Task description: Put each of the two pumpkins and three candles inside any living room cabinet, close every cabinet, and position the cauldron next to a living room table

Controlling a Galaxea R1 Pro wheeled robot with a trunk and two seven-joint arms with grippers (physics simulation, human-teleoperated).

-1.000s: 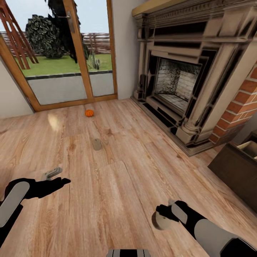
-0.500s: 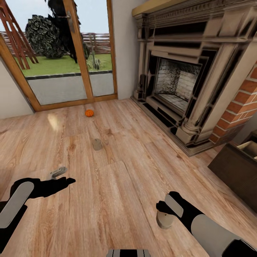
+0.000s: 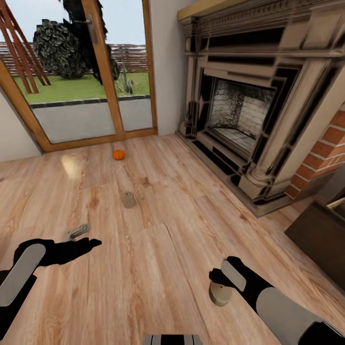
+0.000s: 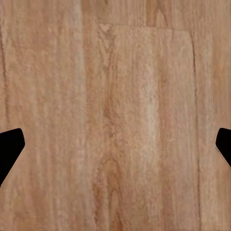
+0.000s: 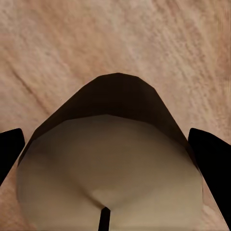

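A beige candle [image 3: 220,293] hangs just above the wood floor at the lower right, with my right gripper [image 3: 222,283] shut on it. In the right wrist view that candle [image 5: 110,168], with its dark wick, sits between the black fingertips [image 5: 10,149]. A second candle [image 3: 128,200] stands on the floor ahead. Further off, near the glass door, lies an orange pumpkin [image 3: 119,154]. My left gripper [image 3: 89,237] hovers open over bare floor at the lower left, its fingers [image 4: 10,147] spread wide with nothing between them. The dark brown cabinet [image 3: 316,239] shows at the right edge.
A large stone fireplace [image 3: 239,110] with a brick side fills the right wall. A wood-framed glass door [image 3: 86,76] onto a garden is at the back left. The floor [image 3: 163,225] between is open planks.
My right gripper has turned the candle upright and shifted slightly. The left arm has reached a little to the right. The camera has moved slightly, shifting the whole view.
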